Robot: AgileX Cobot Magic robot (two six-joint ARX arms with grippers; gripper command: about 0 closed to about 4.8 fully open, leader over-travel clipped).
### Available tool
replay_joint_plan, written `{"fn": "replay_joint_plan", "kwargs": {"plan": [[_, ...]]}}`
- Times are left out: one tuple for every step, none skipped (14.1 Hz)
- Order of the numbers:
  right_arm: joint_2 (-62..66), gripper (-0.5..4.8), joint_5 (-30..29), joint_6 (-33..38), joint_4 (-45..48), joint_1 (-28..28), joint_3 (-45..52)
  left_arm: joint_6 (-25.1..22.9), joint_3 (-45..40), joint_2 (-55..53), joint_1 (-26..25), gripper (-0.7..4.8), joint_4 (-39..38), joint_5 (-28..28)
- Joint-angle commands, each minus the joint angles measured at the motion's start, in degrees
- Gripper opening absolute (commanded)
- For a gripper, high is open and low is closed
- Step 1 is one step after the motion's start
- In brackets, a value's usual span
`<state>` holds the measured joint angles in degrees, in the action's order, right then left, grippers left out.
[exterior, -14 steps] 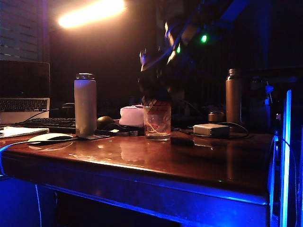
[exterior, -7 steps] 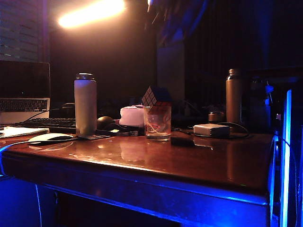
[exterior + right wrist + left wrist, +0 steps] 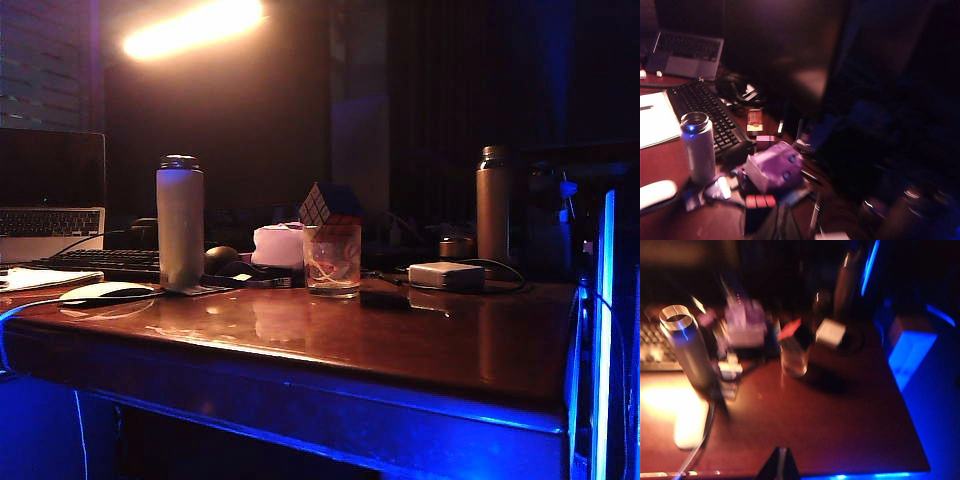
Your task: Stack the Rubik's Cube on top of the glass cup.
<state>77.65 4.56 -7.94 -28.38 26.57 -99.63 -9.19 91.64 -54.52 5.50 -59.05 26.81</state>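
The Rubik's Cube (image 3: 329,204) rests tilted on the rim of the glass cup (image 3: 332,262) at mid-table, with nothing holding it. The left wrist view shows the cube (image 3: 795,335) on the glass cup (image 3: 794,361) from well back. My left gripper (image 3: 781,466) hangs shut and empty over the table's near edge. In the right wrist view the cube (image 3: 760,202) shows a row of red stickers just beyond my right gripper (image 3: 783,220), which is nearly shut. Neither arm appears in the exterior view.
A tall white bottle (image 3: 180,225) stands left of the cup and a brown bottle (image 3: 492,205) at the back right. A pale tissue-like lump (image 3: 278,245), a power adapter (image 3: 447,275), a mouse (image 3: 105,291), a keyboard (image 3: 100,262) and a laptop (image 3: 50,195) ring the cup.
The right arm that hung over the cup a second ago has lifted out of the exterior view. The cube stays on the glass, unmoved since half a second ago.
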Motion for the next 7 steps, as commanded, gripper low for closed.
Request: {"fn": "replay_joint_plan", "kwargs": {"plan": [[-9.4,-0.01,0.24,-0.17,-10.4,0.11,-0.04,0.22,0.15,5.81,0.0,-0.03,-3.08,-2.08],[-12.13,-0.01,0.59,-0.13,-12.85,0.11,0.37,0.26,-0.42,8.31,-0.02,-0.03,-5.16,-3.26],[-14.75,-0.01,1.2,0.02,-13.4,0.11,1.92,1.09,-1.84,11.47,-0.02,-0.03,-6.36,-4.2],[-17.09,-0.01,1.14,0.04,-13.27,0.11,4.33,2.56,-4.17,15.19,-0.02,-0.03,-6.45,-5.11],[-18.73,-0.01,1.11,0.04,-12.76,0.11,7.17,2.71,-7.48,19.32,-0.07,-0.03,-6.43,-6.1],[-20.17,-0.01,0.96,0.13,-10.27,0.11,11.21,2.78,-11.02,22.69,-0.07,-0.03,-6.19,-7.78],[-21.68,-0.01,-0.26,0.37,-6.8,0.11,16.13,2.82,-15.1,25.94,-0.07,-0.03,-5.46,-8.66]]}}
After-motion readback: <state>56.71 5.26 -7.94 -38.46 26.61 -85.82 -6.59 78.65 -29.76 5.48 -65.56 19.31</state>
